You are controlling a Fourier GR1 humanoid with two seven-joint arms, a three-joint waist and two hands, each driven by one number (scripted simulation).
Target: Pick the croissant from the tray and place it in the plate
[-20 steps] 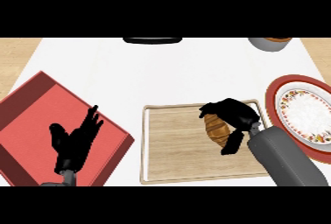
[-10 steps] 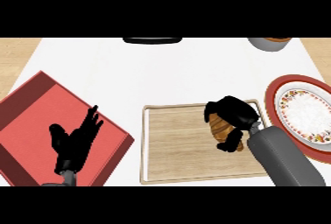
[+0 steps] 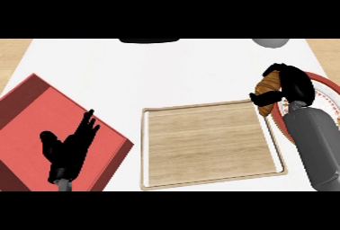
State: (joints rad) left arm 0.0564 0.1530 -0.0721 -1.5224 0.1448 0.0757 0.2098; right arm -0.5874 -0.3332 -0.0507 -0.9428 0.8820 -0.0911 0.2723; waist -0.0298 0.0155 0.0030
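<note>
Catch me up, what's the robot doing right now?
The right hand is curled round the croissant and holds it above the gap between the wooden tray and the plate, not yet set down. The left hand rests open over the red mat.

Red mat point(image 3: 40, 117), grey bowl point(image 3: 269, 42)

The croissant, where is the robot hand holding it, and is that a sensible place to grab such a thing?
The right robot hand curls round the croissant across its thick middle, coming from the plate side, with the tapered ends left free. That seems sensible: the middle is the broadest part to wrap, and the ends narrow away. It now hangs lifted past the wooden tray's far right corner.
</note>
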